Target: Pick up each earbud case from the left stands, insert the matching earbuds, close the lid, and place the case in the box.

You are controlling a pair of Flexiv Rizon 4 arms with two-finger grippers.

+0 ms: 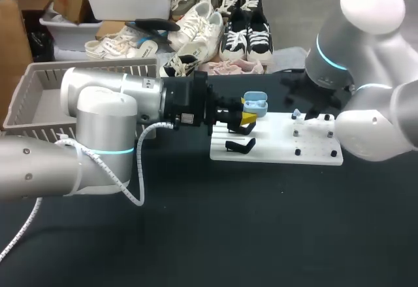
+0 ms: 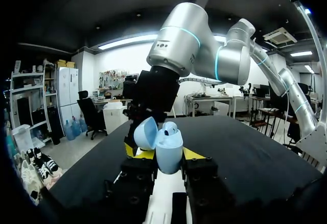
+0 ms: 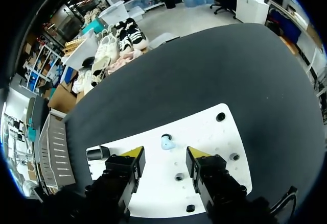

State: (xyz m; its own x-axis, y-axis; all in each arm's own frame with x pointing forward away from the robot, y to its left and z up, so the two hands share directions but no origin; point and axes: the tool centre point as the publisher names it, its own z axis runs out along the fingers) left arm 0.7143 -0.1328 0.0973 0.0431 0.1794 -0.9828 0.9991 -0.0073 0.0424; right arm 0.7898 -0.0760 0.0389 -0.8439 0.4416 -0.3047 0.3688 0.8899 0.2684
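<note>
Earbud case (image 2: 168, 147), lid open, sits clamped in left gripper (image 2: 166, 155); right gripper (image 3: 165, 153), spread apart, hovers over the earbud (image 3: 166, 143) to pinch next.

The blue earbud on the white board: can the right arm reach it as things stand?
Probably yes: the right gripper hangs open just above the earbud, and nothing lies in between.

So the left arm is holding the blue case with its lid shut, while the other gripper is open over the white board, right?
Not quite: the lid is open, as the left wrist view shows. The left gripper does hold the blue case, and the right gripper is open over the white board.
</note>
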